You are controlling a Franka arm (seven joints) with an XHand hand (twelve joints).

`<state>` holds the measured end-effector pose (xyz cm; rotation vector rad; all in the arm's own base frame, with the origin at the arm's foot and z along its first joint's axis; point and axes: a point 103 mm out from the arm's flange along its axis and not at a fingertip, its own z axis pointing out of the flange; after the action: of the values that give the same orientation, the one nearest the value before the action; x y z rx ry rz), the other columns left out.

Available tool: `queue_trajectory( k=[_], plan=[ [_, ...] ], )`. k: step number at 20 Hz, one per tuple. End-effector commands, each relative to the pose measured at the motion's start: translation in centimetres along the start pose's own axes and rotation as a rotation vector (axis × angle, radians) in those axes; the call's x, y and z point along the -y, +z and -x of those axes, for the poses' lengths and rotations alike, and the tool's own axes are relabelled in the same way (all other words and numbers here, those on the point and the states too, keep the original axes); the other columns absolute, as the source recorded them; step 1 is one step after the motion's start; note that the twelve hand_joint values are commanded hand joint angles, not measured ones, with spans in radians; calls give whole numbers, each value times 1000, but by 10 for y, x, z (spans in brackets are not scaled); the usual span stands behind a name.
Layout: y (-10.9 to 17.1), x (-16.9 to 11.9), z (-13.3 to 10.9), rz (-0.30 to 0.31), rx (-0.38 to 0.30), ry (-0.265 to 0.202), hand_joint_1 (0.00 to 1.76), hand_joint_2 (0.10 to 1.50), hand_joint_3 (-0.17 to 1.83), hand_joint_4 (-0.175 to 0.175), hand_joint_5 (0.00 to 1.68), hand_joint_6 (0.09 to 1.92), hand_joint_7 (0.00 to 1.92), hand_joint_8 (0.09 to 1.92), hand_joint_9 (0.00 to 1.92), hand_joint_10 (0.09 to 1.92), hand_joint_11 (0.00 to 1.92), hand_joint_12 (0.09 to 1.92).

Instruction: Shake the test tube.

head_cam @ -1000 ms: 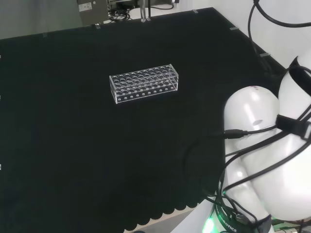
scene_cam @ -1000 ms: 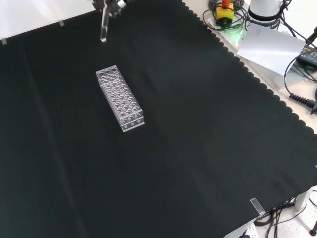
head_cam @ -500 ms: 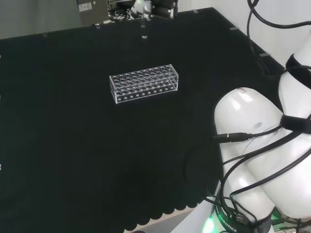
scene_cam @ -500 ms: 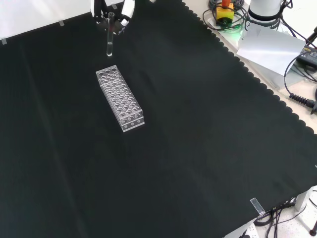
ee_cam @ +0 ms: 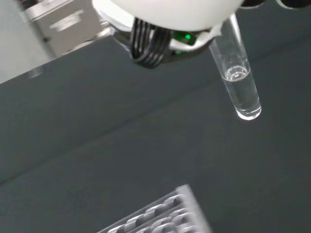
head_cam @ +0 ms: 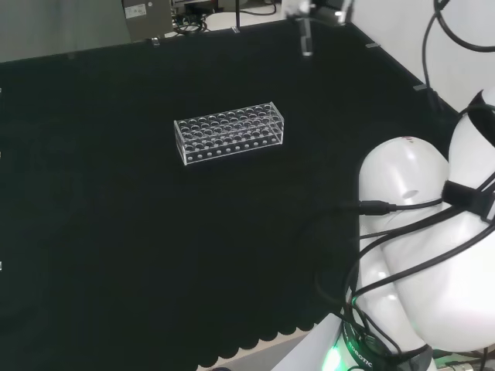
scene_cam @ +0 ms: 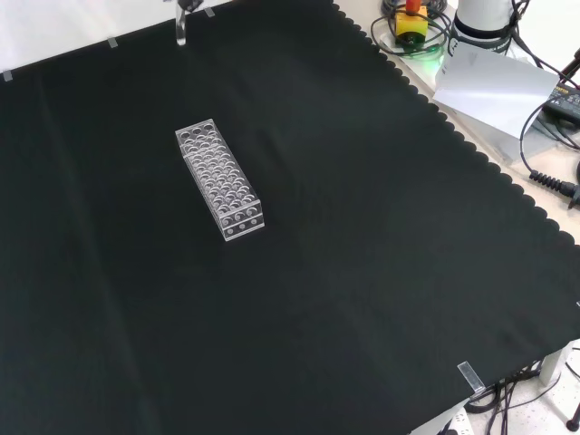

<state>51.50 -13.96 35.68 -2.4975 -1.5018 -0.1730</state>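
Tube (ee_cam: 236, 77) w/ a little clear liquid hangs from the hand (head_cam: 321, 9), fingers gripping its upper end, high over the cloth and well apart from the rack (head_cam: 230, 131) (prob. so shaking can't knock it). Front view: tube at top edge.

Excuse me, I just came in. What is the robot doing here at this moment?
The hand holds a clear test tube in the air, well above the black cloth. The wrist view shows a little clear liquid in the tube's rounded bottom. A clear plastic tube rack stands on the cloth, apart from the tube, and no tube shows in its holes.
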Motion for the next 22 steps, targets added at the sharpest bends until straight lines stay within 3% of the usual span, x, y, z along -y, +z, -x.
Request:
queue_trajectory(
  k=[1,4,9,22],
  plan=[
    [-21,-5,69,39,49,153,1221,687,589,-175,1302,580,1709,422,1588,453,1150,983],
    [-18,-4,64,36,46,147,1221,686,590,-175,1302,580,1709,422,1588,453,1150,984],
    [-2,0,34,17,26,76,1221,686,590,-175,1302,580,1709,421,1588,453,1150,984],
    [41,18,-96,-69,-71,-165,1221,686,591,-175,1302,580,1710,421,1588,454,1149,984]
  ],
)
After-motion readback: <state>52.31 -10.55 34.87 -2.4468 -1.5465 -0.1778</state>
